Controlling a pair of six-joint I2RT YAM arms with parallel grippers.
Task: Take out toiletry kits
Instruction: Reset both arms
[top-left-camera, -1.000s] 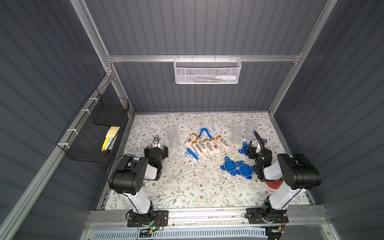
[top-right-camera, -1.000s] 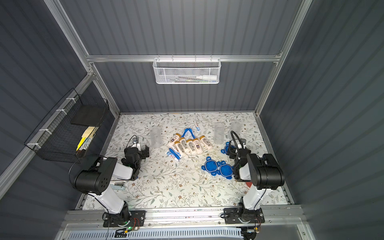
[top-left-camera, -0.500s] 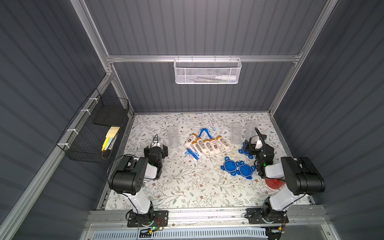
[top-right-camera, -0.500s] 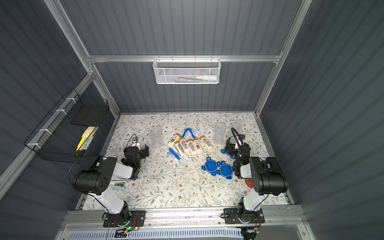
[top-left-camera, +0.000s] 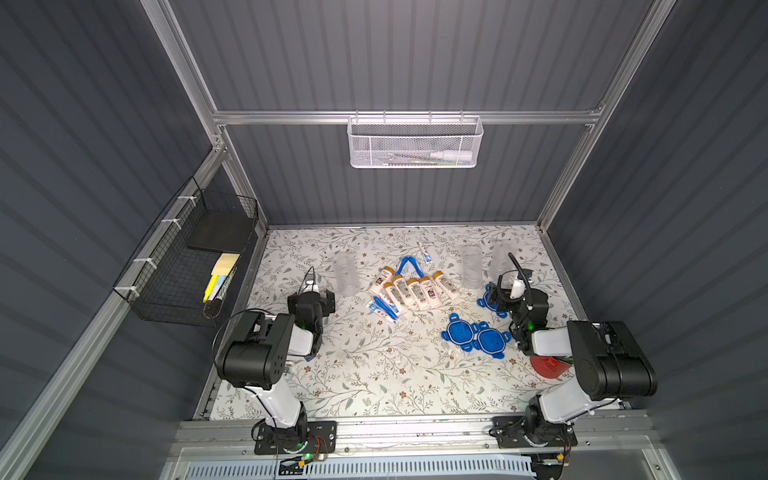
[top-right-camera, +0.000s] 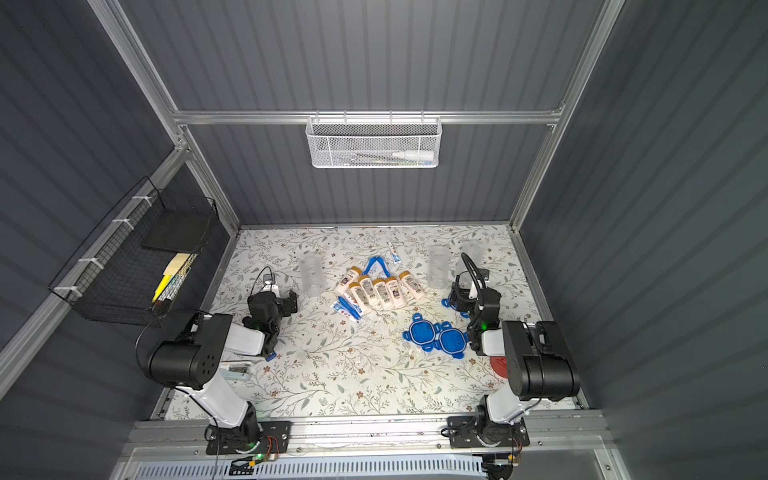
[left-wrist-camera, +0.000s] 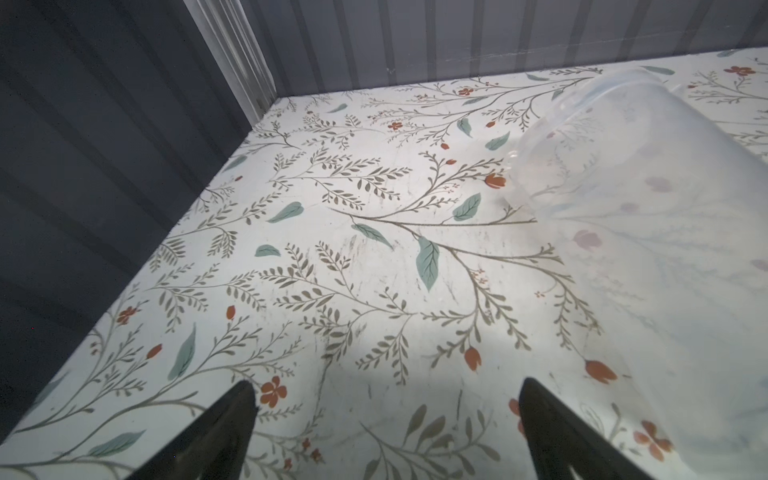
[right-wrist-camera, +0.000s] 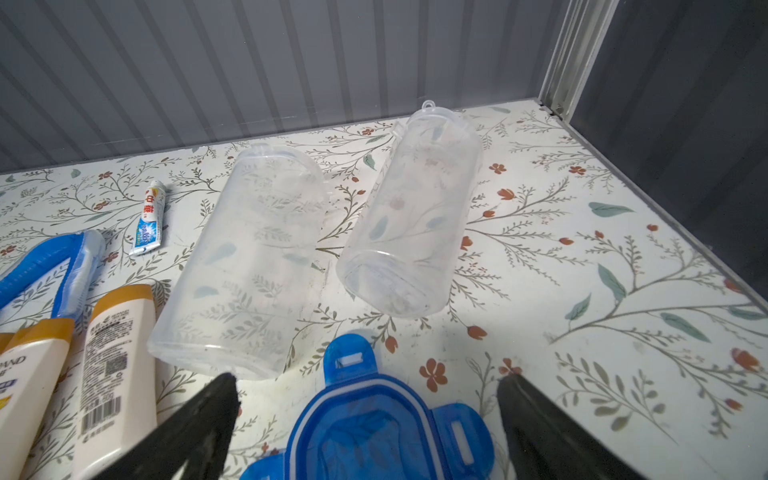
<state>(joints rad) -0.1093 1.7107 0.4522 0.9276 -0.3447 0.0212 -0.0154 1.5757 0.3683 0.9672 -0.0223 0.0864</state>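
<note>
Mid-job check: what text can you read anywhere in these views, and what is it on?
"中華", red, on the toothpaste tube; the blue print below it is blurred.
"…AND", cut off by the frame edge, on a cream bottle.
The neighbouring cream bottle: barcode and small print, unreadable.
Top views: every label too small to read.

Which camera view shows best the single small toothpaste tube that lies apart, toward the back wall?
The right wrist view: the toothpaste tube is close and sharp, with its red and blue print visible. In both top views it is only a tiny white-blue sliver. The left wrist view does not show it.
</note>
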